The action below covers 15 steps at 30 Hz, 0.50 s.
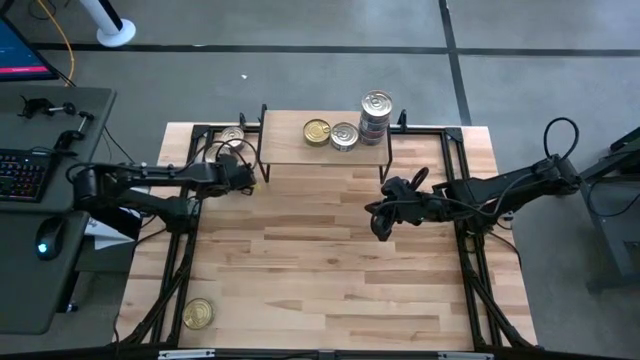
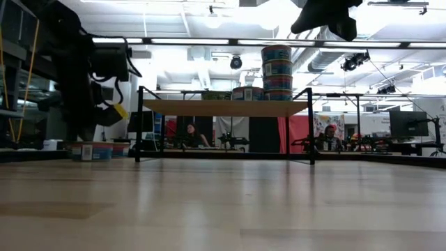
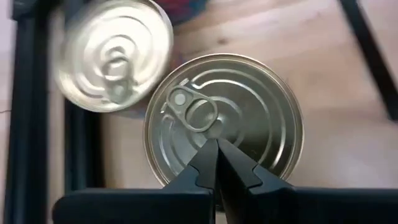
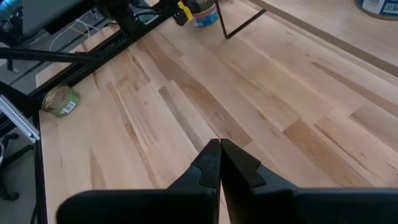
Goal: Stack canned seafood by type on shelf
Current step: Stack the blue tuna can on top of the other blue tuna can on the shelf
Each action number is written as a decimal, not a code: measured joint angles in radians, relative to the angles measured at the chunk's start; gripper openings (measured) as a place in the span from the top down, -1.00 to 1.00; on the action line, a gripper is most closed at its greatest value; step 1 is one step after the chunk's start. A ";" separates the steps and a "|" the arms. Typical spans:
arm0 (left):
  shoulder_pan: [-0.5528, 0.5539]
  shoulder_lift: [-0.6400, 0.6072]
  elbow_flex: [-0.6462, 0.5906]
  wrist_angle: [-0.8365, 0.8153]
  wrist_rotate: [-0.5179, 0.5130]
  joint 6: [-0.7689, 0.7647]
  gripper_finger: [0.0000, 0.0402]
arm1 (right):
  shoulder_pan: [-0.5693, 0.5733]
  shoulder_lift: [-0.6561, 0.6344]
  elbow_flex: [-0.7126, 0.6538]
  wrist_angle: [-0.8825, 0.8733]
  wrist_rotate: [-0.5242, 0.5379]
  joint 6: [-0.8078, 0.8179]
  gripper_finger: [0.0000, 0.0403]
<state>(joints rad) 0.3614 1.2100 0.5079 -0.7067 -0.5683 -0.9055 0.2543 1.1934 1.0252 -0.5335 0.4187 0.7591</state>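
Note:
The shelf (image 1: 325, 148) stands at the table's far edge. On it are a gold-lidded tin (image 1: 317, 131), a silver-lidded tin (image 1: 344, 136) and a stack of tins (image 1: 375, 114), which the low view shows as blue-labelled tins (image 2: 277, 71). Three silver-lidded tins (image 1: 232, 135) rest on the table to the left of the shelf. My left gripper (image 3: 217, 146) is shut, its tips over the nearest tin's lid (image 3: 249, 112), with the other tins (image 3: 112, 53) beyond. My right gripper (image 4: 219, 146) hangs shut in the air over the table's right middle, with nothing in it. My left gripper points steeply down at the silver lid of the nearest tin, its shut fingertips (image 3: 208, 155) just beside the pull tab (image 3: 189, 109). I cannot tell whether they touch the lid. The tin sits flat on the table.
A lone gold-lidded tin (image 1: 198, 313) with a green label (image 4: 60, 101) lies at the table's near left corner. Black frame rails (image 1: 170, 250) run along the table's sides. Bare wood (image 1: 320, 260) fills the table's middle. A desk with a keyboard (image 1: 25, 175) stands to the left.

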 joint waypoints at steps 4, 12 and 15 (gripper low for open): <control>-0.099 -0.021 0.004 -0.029 0.134 -0.046 1.00 | 0.000 0.000 0.000 0.000 0.012 -0.008 1.00; -0.462 -0.067 -0.001 0.021 0.286 -0.321 1.00 | 0.016 0.000 0.000 0.000 0.023 -0.019 1.00; -0.586 -0.041 -0.004 0.135 0.294 -0.417 1.00 | 0.017 0.000 0.000 0.000 0.019 -0.010 1.00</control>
<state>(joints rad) -0.2249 1.1689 0.5037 -0.5712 -0.2747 -1.3229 0.2714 1.1938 1.0256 -0.5335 0.4377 0.7487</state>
